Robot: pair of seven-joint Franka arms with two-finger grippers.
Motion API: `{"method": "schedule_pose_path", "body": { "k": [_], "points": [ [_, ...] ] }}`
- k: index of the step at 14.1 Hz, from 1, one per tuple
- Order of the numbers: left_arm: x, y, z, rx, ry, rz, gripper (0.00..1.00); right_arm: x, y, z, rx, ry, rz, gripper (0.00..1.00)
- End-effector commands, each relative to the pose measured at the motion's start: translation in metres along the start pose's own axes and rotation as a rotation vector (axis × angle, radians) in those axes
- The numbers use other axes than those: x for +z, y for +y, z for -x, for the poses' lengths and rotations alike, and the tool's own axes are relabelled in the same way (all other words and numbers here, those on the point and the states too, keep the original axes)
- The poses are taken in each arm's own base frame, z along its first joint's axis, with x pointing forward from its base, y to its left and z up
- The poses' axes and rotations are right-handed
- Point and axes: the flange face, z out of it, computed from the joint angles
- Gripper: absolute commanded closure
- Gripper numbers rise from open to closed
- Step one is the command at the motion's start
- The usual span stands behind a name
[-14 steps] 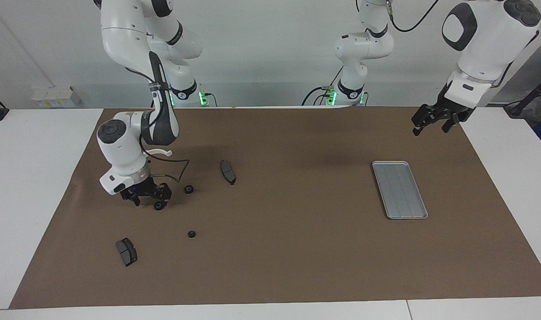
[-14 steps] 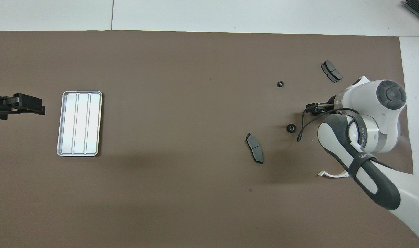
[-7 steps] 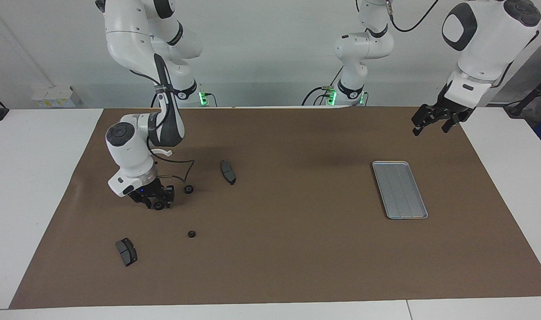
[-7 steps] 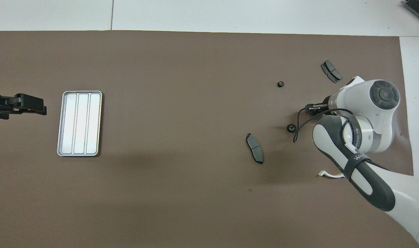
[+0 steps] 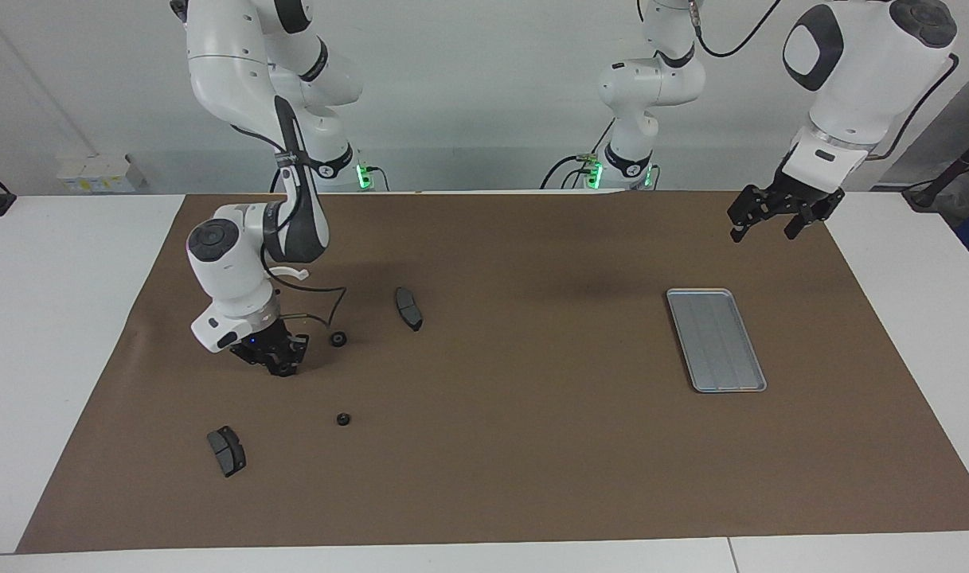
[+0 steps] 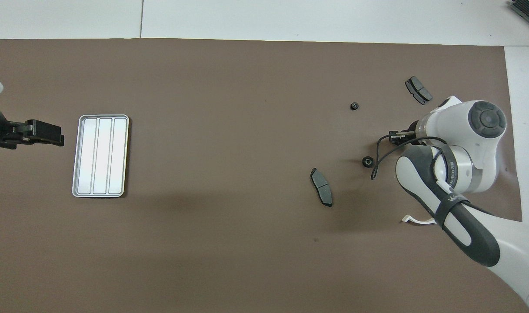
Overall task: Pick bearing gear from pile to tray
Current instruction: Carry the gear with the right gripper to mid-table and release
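Your right hand (image 5: 281, 364) is down on the bench's brown mat (image 5: 532, 446), its fingers drawn in around a small black gear (image 5: 283, 370) they straddled wide a second ago; whether the grip has seated, you cannot tell yet. Two more gears (image 5: 337, 340) (image 5: 342, 419) and two dark pads (image 5: 408, 308) (image 5: 226, 450) lie scattered nearby. The tray (image 5: 716, 339) sits bare toward the left arm's end, where your left hand (image 5: 771, 215) waits, spread wide and holding nothing. Letting go likely comes next.

White wall (image 5: 484, 95), white table (image 5: 62, 318) w/ brown mat (image 5: 532, 461), maybe a socket box (image 5: 94, 173) by wall
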Motion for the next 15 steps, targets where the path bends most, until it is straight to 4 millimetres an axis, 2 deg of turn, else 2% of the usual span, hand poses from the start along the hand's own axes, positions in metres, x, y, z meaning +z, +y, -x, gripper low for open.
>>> {"method": "schedule_pose_path", "body": {
  "k": [1, 4, 9, 12, 15],
  "points": [
    [-0.008, -0.001, 0.005, 0.047, 0.009, -0.012, 0.00, -0.025, -0.027, -0.005, 0.011, 0.040, -0.008, 0.94],
    [-0.008, -0.001, 0.005, 0.049, 0.011, -0.013, 0.00, -0.037, -0.093, -0.009, 0.093, 0.062, -0.031, 0.95],
    [-0.009, -0.012, 0.005, 0.029, 0.012, -0.013, 0.00, -0.051, -0.213, 0.007, 0.170, 0.080, -0.080, 0.96],
    [-0.008, -0.012, 0.005, 0.030, 0.009, -0.013, 0.00, -0.049, -0.271, 0.020, 0.211, 0.073, -0.099, 0.97],
    [-0.009, -0.018, 0.005, 0.027, 0.016, -0.013, 0.00, -0.042, -0.333, 0.020, 0.259, 0.057, -0.099, 0.97]
  ]
}}
